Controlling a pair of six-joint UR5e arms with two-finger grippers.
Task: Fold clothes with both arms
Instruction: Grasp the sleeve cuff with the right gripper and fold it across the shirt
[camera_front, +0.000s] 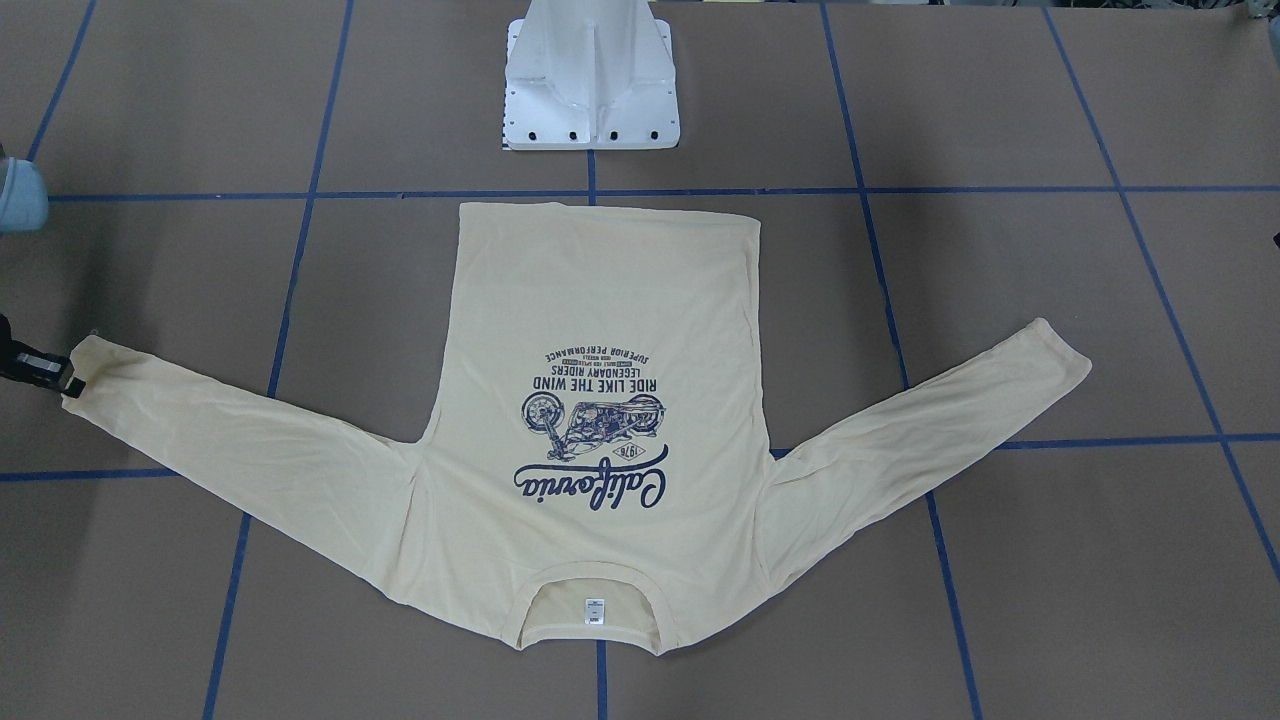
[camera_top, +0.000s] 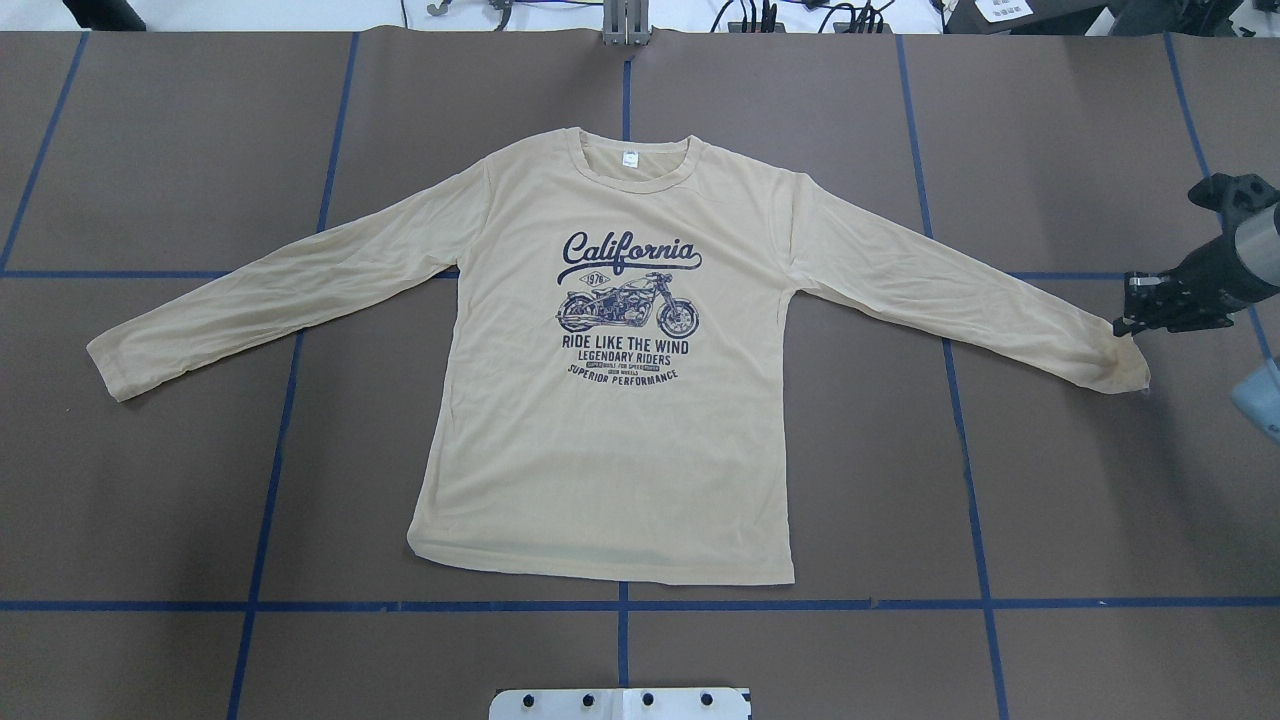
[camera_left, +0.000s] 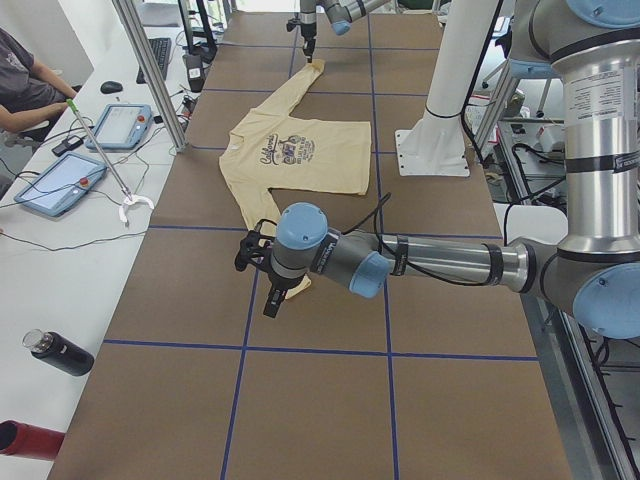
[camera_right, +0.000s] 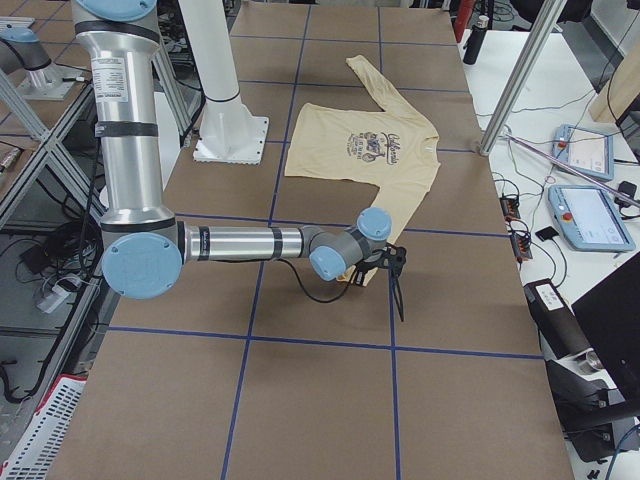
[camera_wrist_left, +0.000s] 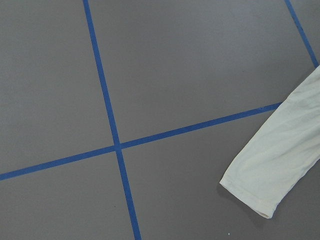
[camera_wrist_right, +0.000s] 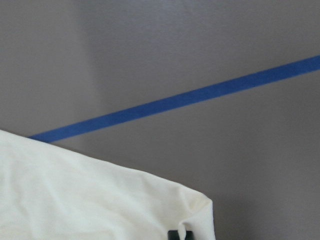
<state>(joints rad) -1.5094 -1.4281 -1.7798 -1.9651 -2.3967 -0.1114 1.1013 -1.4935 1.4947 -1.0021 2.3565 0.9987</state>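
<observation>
T-shirt — one, flat; left arm, right arm — two.

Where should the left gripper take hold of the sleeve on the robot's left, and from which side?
Probably the cuff of the T-shirt, approached from the robot's left, jaws sliding over and under its open end. The sleeve lies flat and stretched outward, so that edge is the nearest free one.

A pale cream-yellow long-sleeved cotton T-shirt, navy motorcycle print up, is lying flat mid-frame in the overhead view, sleeves spreading outward and collar toward the top. A silver-grey tubular right arm is reaching in at the right edge, its black gripper at that cuff. The left arm is hovering by the other.
</observation>
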